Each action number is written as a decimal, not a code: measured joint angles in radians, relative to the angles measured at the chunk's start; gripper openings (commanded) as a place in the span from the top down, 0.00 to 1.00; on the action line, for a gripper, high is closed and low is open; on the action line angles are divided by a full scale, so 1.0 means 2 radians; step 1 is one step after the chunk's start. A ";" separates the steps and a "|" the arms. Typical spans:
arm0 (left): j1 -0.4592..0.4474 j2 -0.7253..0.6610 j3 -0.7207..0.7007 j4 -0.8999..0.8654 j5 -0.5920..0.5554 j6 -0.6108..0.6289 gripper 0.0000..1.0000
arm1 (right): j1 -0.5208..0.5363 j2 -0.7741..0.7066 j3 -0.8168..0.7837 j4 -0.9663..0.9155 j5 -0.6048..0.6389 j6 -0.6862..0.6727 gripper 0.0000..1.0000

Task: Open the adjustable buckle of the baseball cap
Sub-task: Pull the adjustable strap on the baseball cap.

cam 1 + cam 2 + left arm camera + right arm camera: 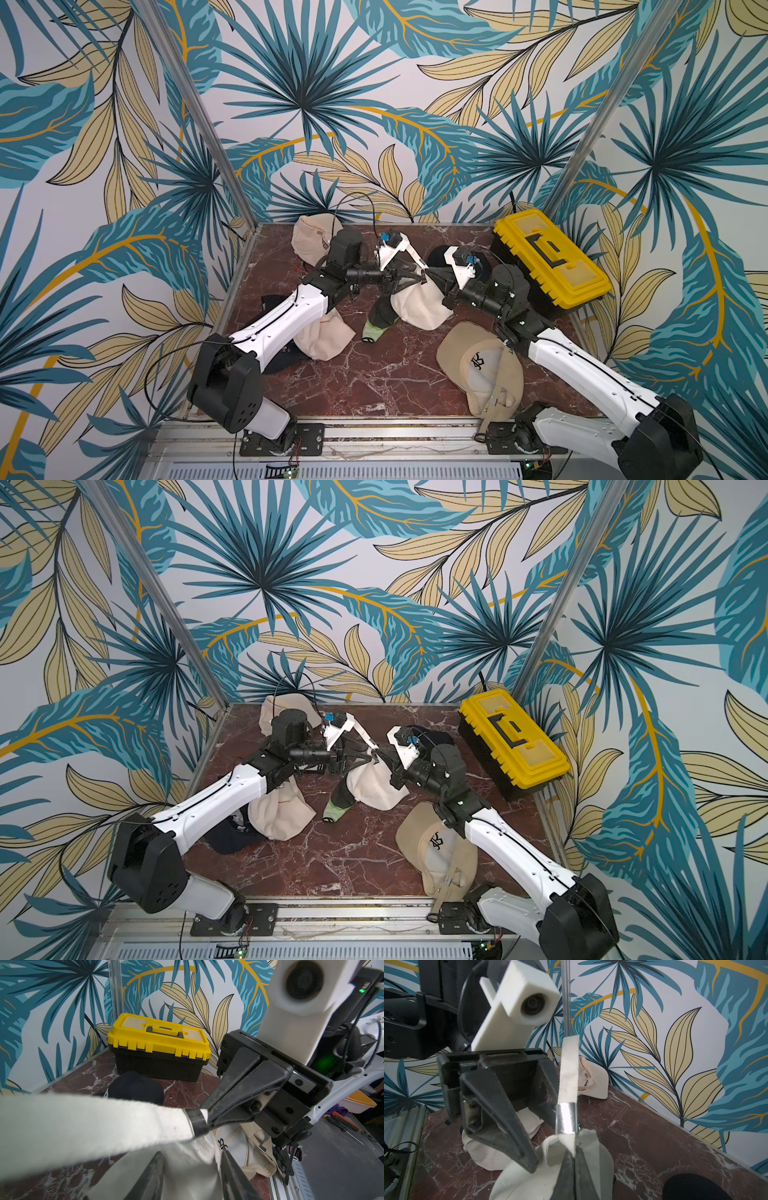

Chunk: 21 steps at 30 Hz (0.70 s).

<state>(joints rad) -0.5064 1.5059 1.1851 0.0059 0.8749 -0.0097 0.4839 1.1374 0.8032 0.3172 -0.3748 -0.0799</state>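
Observation:
The cream baseball cap (419, 305) sits mid-table with its back edge lifted. My right gripper (574, 1152) is shut on the cap fabric just below the silver buckle (566, 1118). The cream strap (570, 1068) runs up and away from the buckle, and in a top view it shows as a white strip (415, 253). My left gripper (191, 1159) faces the right one with its jaws apart, holding nothing; cap fabric (187, 1176) lies behind them. The strap (93, 1126) crosses in front of its camera. One left finger (508, 1126) stands beside the buckle.
A yellow toolbox (548, 259) stands at the back right, with a black cap (440, 255) to the left of it. A tan cap (478, 365) lies near the right arm's base. More cream caps (324, 336) lie at the back left (309, 239) and under the left arm.

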 measured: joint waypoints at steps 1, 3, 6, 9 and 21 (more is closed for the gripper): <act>-0.001 0.002 0.001 0.000 0.000 -0.003 0.54 | 0.000 0.001 0.000 0.002 0.000 0.001 1.00; -0.004 0.008 0.007 0.000 -0.003 -0.006 0.55 | 0.000 0.002 0.000 0.005 -0.002 0.003 1.00; -0.008 0.012 0.008 0.000 -0.013 -0.012 0.70 | 0.000 0.004 0.000 0.008 -0.008 0.005 1.00; -0.009 0.012 0.008 0.000 -0.022 -0.011 0.89 | 0.000 0.004 0.000 0.007 -0.014 0.007 1.00; -0.009 0.011 0.009 0.000 -0.039 0.000 1.00 | -0.004 0.017 0.000 0.016 -0.049 0.045 1.00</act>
<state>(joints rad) -0.5243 1.5284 1.2034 0.0055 0.7979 -0.0101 0.4763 1.1706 0.8028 0.3496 -0.4725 0.0101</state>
